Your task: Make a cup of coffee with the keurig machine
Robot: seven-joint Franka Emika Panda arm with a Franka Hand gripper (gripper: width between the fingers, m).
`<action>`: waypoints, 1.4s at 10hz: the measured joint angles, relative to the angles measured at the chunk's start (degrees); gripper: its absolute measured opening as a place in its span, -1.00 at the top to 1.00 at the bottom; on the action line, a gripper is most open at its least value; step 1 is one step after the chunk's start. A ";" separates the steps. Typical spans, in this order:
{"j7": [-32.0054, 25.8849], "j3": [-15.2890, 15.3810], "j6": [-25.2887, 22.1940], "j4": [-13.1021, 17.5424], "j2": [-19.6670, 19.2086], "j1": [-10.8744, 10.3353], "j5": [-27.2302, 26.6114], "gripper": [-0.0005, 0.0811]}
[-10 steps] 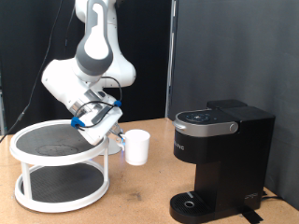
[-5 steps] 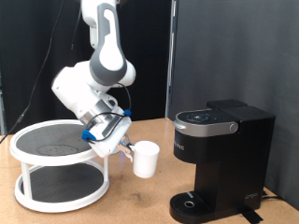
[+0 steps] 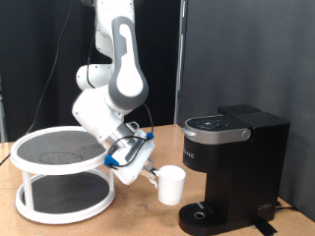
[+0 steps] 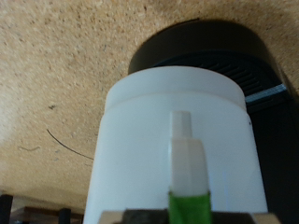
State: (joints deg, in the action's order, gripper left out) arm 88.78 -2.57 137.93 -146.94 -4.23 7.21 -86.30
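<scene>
Black curtain forms the backdrop in the exterior view, and a wooden desk carries the equipment. A white two-tier round rack with dark mesh shelves stands at the exterior view's left. The black coffee machine stands at the exterior view's right, lid down, with a grey button panel on top. A small white logo is printed on its front face; the lettering is only partly readable. Its round drip base sits at the bottom front.

The white robot arm reaches down between the rack and the machine. The pincer, fitted with blue parts, is closed on the handle side of the white cup. The cup is upright, held above the desk, just beside the machine's front and slightly above and to the left of the drip base.

Wrist view: the cup fills the centre of the frame, directly ahead of the pincer. The cup's handle, white with a green section, is gripped between the fingers. Behind the cup, the dark round drip base shows partly, with the speckled desk surface around it.
</scene>
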 joint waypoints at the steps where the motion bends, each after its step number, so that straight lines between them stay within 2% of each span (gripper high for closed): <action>1: -3.39 0.96 0.18 0.23 -1.04 -0.31 -3.48 0.97; 4: -12.13 3.76 0.25 0.54 -2.85 -1.23 -12.68 0.97; 9: -15.46 7.11 3.44 1.34 -5.80 -3.00 -19.68 0.97; 14: -18.81 7.93 4.43 3.17 -9.62 -3.20 -24.09 0.97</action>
State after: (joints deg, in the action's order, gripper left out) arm 69.97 5.36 142.36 -143.77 -13.85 4.01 -110.39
